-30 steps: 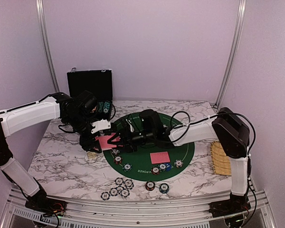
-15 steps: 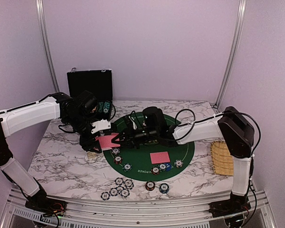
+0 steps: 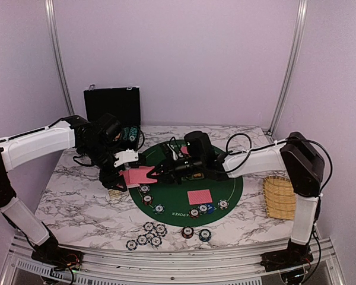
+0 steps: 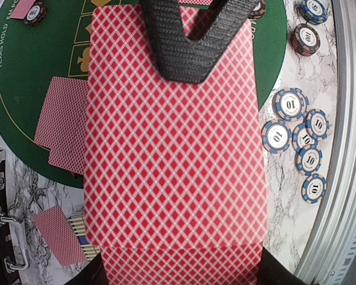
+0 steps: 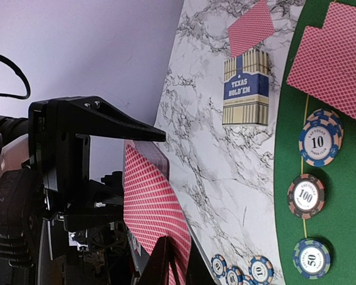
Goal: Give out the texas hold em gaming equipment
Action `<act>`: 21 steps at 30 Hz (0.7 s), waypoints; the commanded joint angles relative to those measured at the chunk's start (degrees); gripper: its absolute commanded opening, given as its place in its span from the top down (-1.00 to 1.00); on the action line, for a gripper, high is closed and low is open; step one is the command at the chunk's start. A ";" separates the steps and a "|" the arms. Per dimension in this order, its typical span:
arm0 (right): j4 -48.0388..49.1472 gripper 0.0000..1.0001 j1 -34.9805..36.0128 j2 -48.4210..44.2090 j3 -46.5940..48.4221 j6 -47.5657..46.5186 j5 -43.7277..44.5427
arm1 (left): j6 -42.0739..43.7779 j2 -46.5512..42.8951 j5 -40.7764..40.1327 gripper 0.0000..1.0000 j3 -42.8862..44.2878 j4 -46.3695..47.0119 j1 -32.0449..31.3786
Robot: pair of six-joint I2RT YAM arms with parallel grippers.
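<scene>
case point(image 3: 112, 105): upper left, behind mat point(image 3: 228, 185)
tray point(image 3: 279, 197): right of mat
chips point(image 3: 149, 227): lower centre, before mat
deck point(image 3: 136, 176): over mat's left edge

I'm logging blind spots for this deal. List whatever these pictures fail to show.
- Card faces: every view shows only red backs, the deck included.
- Whether the right gripper pinches one card or several: left wrist view, its finger covers the edge.
- Contents of the case: top view, the left arm blocks most.
</scene>
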 commanded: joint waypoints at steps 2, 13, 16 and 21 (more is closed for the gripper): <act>-3.11 0.87 -1.59 -2.74 -0.87 -2.75 0.18 | 0.41 -1.00 0.26 0.95 0.93 -0.57 -0.01; -8.32 1.00 -10.76 -7.89 -3.73 -7.39 -0.14 | 0.60 -1.42 -0.25 0.95 0.42 -0.57 -0.01; -10.65 1.00 -15.77 -7.92 -2.36 -9.51 0.26 | 0.54 -1.39 -0.20 0.96 0.47 -0.57 0.00; -16.58 1.00 -23.02 -4.40 4.33 -14.92 3.15 | 0.47 -1.25 -0.18 0.95 0.45 -0.74 0.00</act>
